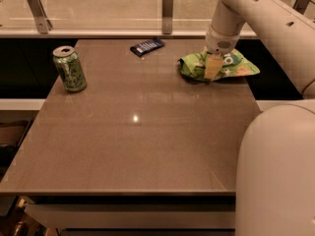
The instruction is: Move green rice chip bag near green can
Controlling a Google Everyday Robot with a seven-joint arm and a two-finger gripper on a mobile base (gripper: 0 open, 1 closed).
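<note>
At far R, end effector (212,69) on green rice chip bag (239,66).

Bag (237,64): light green, glossy, white lettering, orange chip print. Lies flat at the table's (147,141) far right, left end crumpled. Gripper (211,74) down on its left half.

Can (70,69): green, yellowish pattern, silver top. Upright near the far left edge, well apart from the bag.
</note>
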